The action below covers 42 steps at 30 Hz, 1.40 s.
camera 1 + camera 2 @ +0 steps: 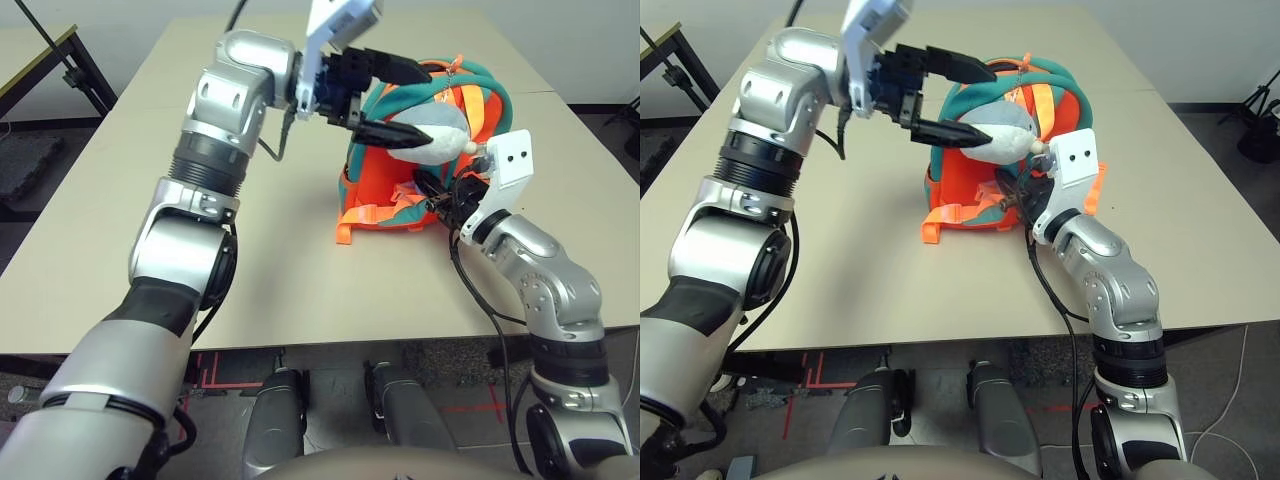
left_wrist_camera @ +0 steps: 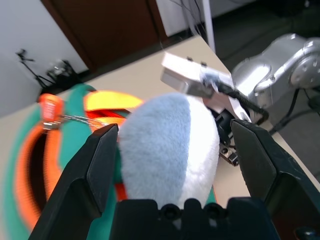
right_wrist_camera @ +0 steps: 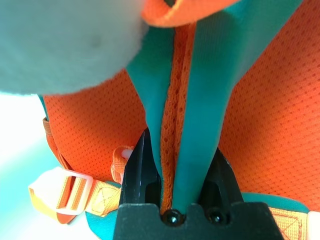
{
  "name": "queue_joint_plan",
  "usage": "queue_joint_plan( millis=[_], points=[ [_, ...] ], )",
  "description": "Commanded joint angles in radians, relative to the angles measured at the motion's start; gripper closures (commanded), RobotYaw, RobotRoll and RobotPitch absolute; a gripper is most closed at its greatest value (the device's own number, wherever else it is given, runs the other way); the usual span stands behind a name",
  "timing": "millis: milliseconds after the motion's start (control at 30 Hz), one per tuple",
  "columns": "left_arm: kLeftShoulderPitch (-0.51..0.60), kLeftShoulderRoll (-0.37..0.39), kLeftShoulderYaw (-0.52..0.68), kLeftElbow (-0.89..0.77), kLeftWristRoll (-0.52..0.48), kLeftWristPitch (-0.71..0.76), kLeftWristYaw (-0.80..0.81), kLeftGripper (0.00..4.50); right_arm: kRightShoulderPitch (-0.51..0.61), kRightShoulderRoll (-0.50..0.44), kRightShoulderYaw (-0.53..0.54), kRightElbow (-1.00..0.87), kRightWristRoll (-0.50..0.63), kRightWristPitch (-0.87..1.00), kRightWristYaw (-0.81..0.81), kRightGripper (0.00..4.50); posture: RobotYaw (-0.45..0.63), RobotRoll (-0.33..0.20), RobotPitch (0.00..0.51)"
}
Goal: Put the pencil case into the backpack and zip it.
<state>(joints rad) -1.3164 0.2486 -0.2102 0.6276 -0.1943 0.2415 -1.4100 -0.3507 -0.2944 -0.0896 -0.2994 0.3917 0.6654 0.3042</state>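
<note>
Left eye view has the orange-and-teal backpack (image 1: 375,180) standing on the pale counter (image 1: 250,250), between one and two o'clock from the picture's centre. A grey-and-white plush toy (image 1: 440,133) lies against its front, with an orange strap (image 1: 472,105) just beside it toward one o'clock. At the backpack's seven to eight o'clock, another strap (image 1: 365,214) reaches down to the counter. The robot's left arm (image 1: 180,240) comes in from seven o'clock and rises toward twelve; its pincer (image 1: 428,105) points to three o'clock, spread wide and released, in front of the backpack's upper part. Left wrist view puts the plush toy between the two separated fingers, with a small metal chain (image 2: 82,119) next to it on the backpack's side. The right arm (image 1: 550,290) enters from about five o'clock, and its pincer (image 3: 181,147) is at the backpack's lower front, around five to six o'clock from the backpack's middle, clenched on a long teal-and-orange band (image 3: 200,100). Right wrist view gives that band running up from between the fingers toward twelve o'clock, with orange mesh on both sides and a strap buckle (image 3: 75,192) toward eight o'clock. A second table (image 1: 35,55) stands far off at ten o'clock in the left eye view.
</note>
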Motion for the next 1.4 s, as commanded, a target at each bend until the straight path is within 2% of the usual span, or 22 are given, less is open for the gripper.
queue_joint_plan(
  millis=[33, 267, 367, 467, 600, 700, 800, 933, 1067, 1233, 1400],
  points=[
    [0.000, -0.012, -0.034, 0.045, 0.045, -0.055, 0.004, 0.00, 0.021, 0.004, 0.015, 0.020, -0.007, 0.018, -0.004, 3.93, -0.21, 0.000, 0.111],
    [-0.014, -0.036, -0.048, 0.137, 0.122, -0.154, 0.088, 0.00, 0.021, 0.007, 0.015, 0.019, -0.007, 0.018, -0.007, 3.93, -0.22, 0.000, 0.112],
    [-0.018, -0.023, -0.040, 0.140, 0.125, -0.158, 0.090, 0.93, 0.023, 0.009, 0.016, 0.016, -0.007, 0.019, -0.009, 3.93, -0.21, 0.000, 0.116],
    [-0.020, -0.010, -0.036, 0.137, 0.126, -0.159, 0.089, 2.16, 0.022, 0.010, 0.018, 0.018, -0.008, 0.018, -0.008, 3.93, -0.21, 0.000, 0.117],
    [-0.023, 0.019, -0.025, 0.123, 0.129, -0.157, 0.097, 3.56, 0.016, 0.014, 0.021, 0.027, -0.010, 0.015, -0.007, 3.93, -0.20, 0.000, 0.118],
    [-0.029, 0.047, 0.000, 0.094, 0.104, -0.132, 0.088, 4.10, 0.013, 0.016, 0.023, 0.031, -0.012, 0.013, -0.005, 3.93, -0.20, 0.000, 0.118],
    [-0.032, 0.076, 0.024, 0.060, 0.077, -0.093, 0.070, 4.11, 0.013, 0.017, 0.023, 0.032, -0.013, 0.013, -0.004, 3.93, -0.20, 0.000, 0.121],
    [-0.045, 0.172, 0.084, 0.032, 0.031, -0.011, 0.037, 4.11, 0.015, 0.019, 0.025, 0.035, -0.015, 0.011, -0.004, 3.93, -0.19, 0.000, 0.123],
    [-0.031, 0.252, 0.099, 0.041, 0.026, 0.037, 0.022, 4.11, 0.015, 0.020, 0.027, 0.040, -0.017, 0.008, -0.002, 3.93, -0.18, 0.000, 0.124],
    [0.070, 0.353, 0.056, 0.033, 0.066, 0.079, -0.025, 4.11, 0.003, 0.020, 0.030, 0.056, -0.018, 0.003, 0.003, 3.93, -0.17, 0.000, 0.126],
    [0.187, 0.378, 0.024, 0.072, 0.098, 0.082, -0.023, 4.11, -0.005, 0.021, 0.036, 0.065, -0.019, -0.001, 0.007, 3.93, -0.16, 0.000, 0.127]
  ],
)
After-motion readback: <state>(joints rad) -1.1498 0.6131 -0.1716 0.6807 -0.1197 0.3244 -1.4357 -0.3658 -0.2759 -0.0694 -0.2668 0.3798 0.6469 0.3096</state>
